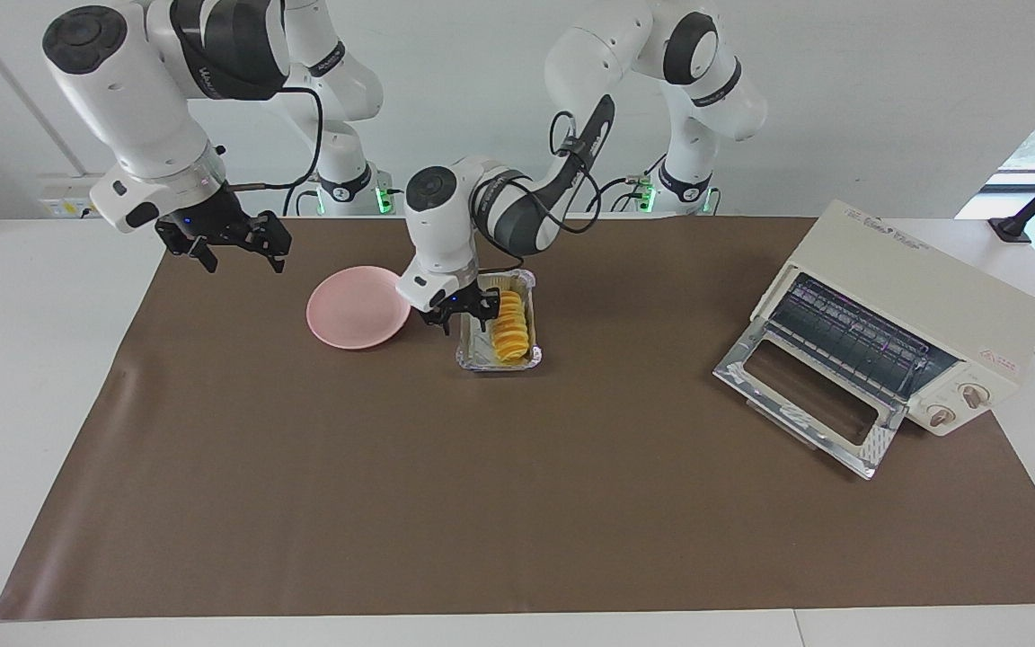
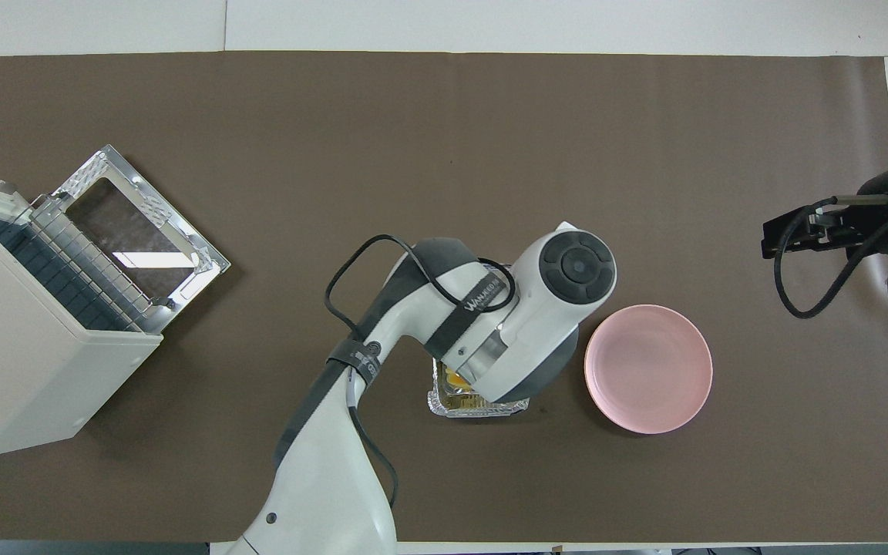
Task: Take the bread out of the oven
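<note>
The bread (image 1: 511,328), a ridged golden-orange loaf, lies in a silver foil tray (image 1: 473,358) on the brown mat, beside a pink plate. My left gripper (image 1: 464,316) is low at the tray's edge on the plate's side, right beside the loaf. In the overhead view my left arm covers most of the tray (image 2: 452,406), and only a bit of the bread (image 2: 455,379) shows. The cream-white oven (image 1: 913,305) stands at the left arm's end with its glass door (image 1: 805,395) dropped open and its wire rack bare. My right gripper (image 1: 239,247) waits open in the air.
The round pink plate (image 1: 358,307) lies empty next to the tray, toward the right arm's end; it also shows in the overhead view (image 2: 648,368). The oven (image 2: 28,347) sits at an angle, its open door reaching onto the brown mat (image 1: 482,503).
</note>
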`<state>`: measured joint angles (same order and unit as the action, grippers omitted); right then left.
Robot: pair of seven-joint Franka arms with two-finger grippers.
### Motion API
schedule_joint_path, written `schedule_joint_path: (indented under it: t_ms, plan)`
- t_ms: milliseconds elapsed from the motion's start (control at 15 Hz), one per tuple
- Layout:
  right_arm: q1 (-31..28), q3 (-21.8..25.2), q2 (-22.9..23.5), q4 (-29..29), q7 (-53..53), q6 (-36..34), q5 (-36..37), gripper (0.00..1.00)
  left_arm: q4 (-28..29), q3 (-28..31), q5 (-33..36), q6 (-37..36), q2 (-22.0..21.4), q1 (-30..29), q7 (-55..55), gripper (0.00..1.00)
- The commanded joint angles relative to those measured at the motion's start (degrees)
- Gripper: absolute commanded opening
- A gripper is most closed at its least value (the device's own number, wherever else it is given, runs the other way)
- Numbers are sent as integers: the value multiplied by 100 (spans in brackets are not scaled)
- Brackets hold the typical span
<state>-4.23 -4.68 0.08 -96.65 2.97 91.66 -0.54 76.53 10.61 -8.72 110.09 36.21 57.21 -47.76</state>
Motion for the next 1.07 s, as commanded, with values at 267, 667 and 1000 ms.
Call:
schedule_joint_path:
  t_ms: [267,667,1000]
  plan:
    - [-131,-94,-122,-126,-139,1,89,100,-289,398,-359,-708,-763,-946,362,100]
    - [-131,-94,-122,-126,-130,1,89,100,3,485,-280,-1629,-1520,-2151,1679,100]
    - [-131,-94,-122,-126,-139,1,89,100,221,582,89,-2158,-2160,-3082,3184,100]
